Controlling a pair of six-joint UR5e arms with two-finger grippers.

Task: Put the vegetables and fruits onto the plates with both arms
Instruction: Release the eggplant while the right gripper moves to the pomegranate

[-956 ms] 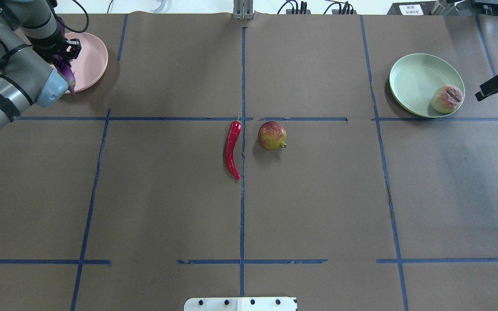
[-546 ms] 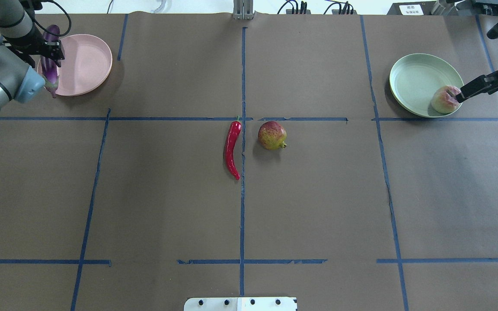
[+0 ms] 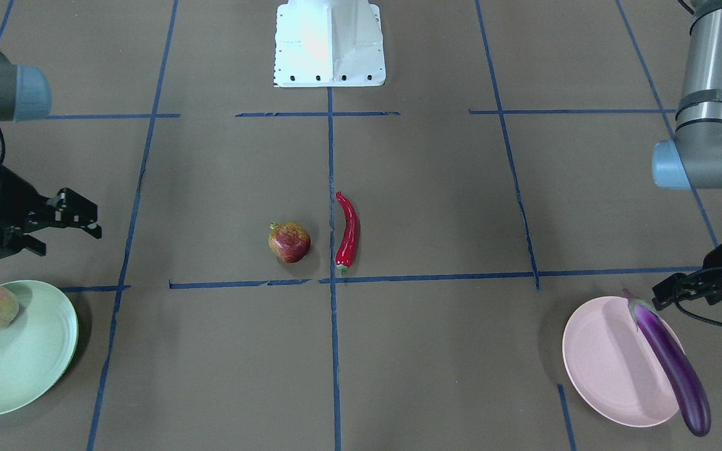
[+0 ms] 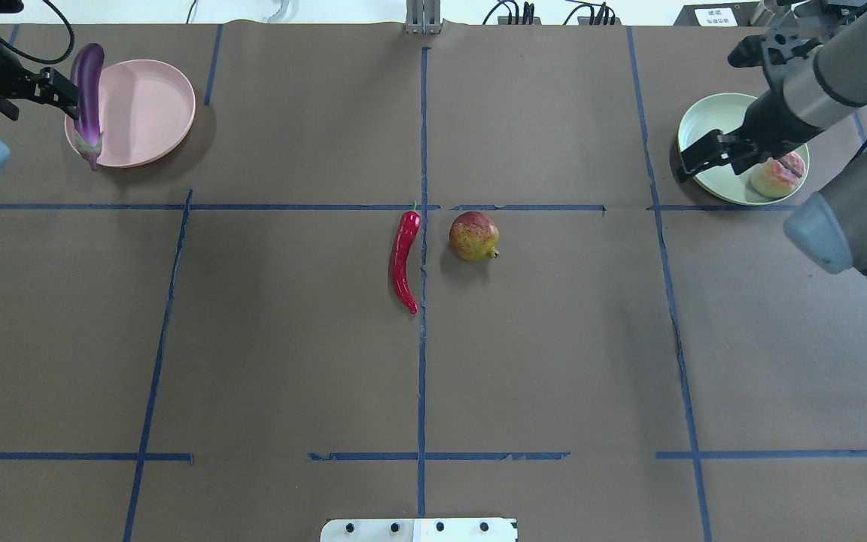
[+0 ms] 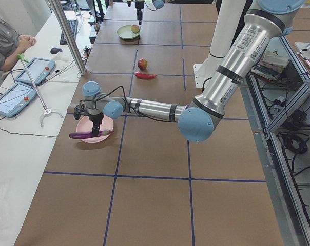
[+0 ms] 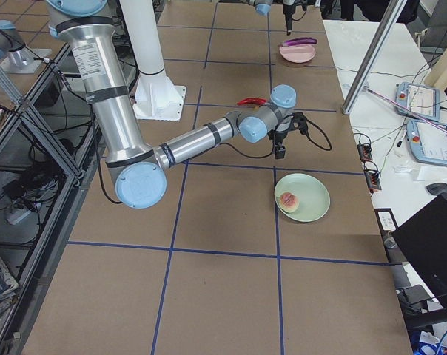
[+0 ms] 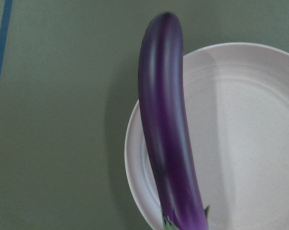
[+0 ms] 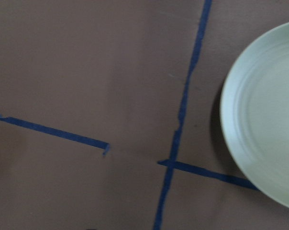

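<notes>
The purple eggplant lies across the left rim of the pink plate, cap toward the robot; it fills the left wrist view. My left gripper is open and empty just left of it. The peach sits on the mint green plate. My right gripper is open and empty over that plate's left edge, clear of the peach. The red chili and the pomegranate lie side by side at the table's middle, apart from both grippers.
Brown paper with blue tape lines covers the table. The white base block stands at the robot's edge. In the exterior left view an operator sits at a side bench with tablets.
My left gripper let go of the eggplant, which now rests on the pink plate's rim, and drew back left. My right arm swung from the peach's right across the plate to its left edge.
</notes>
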